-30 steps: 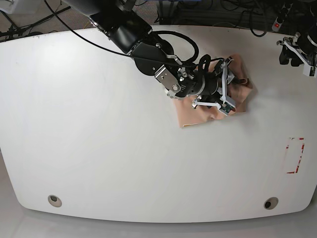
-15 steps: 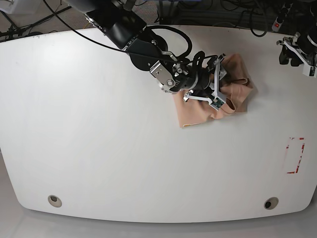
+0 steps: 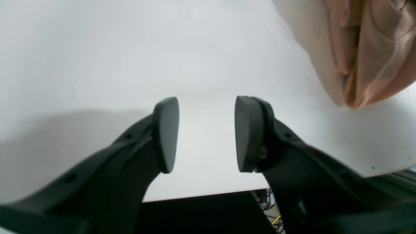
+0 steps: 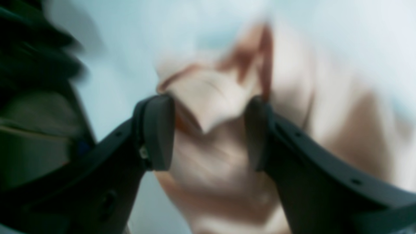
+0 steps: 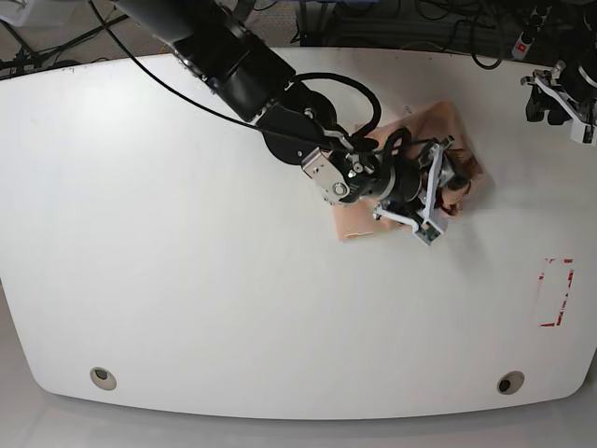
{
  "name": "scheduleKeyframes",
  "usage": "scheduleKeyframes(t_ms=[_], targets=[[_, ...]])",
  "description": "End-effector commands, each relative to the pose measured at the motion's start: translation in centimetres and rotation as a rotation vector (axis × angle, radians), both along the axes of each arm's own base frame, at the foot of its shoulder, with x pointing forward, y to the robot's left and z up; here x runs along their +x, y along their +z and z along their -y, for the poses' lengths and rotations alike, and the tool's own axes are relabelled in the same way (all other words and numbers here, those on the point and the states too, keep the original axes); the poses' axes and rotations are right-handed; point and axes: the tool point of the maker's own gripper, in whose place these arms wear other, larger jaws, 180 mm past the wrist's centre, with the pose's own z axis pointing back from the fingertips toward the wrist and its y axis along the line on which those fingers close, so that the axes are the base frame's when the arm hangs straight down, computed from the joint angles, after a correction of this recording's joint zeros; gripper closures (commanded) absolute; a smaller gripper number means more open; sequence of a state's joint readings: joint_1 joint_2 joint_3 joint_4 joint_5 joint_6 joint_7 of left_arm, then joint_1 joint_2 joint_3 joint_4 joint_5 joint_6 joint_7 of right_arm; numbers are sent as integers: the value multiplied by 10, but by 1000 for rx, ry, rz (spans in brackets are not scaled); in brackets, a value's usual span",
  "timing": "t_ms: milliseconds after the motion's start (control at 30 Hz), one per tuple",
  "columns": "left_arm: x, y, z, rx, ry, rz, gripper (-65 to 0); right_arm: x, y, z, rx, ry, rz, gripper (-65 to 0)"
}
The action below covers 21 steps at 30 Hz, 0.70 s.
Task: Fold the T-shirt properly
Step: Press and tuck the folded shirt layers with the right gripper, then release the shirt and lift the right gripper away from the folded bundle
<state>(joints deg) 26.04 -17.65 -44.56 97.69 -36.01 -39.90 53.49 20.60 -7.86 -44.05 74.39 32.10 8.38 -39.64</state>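
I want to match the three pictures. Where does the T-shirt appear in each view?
Base: T-shirt right of centre, partly under the right hand.
Right wrist: blurred, between and behind the open fingers.
Left wrist: upper right corner.
Shared landmark: white table.

A robotics lab: a bare white rounded table (image 5: 187,280) with red tape corner marks (image 5: 557,292), and tangled black cables (image 5: 448,28) lying on the floor behind it.
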Motion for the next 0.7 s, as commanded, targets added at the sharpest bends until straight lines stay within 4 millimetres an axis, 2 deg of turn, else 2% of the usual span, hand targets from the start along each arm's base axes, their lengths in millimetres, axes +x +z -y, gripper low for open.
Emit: scheduleKeyframes(t_ms=[0,167,300,367,500,567,667], targets=[[6,13,-5,20,-9,39,-257,24,30,-13,115,-37,36,-314],[7,13,-4,21,-14,41,-257,53,32,-9,149,-95,27,-314],[8,15,-4,24,-17,46,-257,52,44,-12,163,-78,36,-314],[14,25,-5,52,-42,63,-257,47,54,-13,165,-55,52,-311],[36,56,8,106,-102,157,-257,36,55,12,152,-37,80,-308],[48,72,22,127,-151,208,-257,29,53,24,152,-40,92,-308],[60,92,40,157,-209,272,-257,39,45,47,138,-90,85,-306]])
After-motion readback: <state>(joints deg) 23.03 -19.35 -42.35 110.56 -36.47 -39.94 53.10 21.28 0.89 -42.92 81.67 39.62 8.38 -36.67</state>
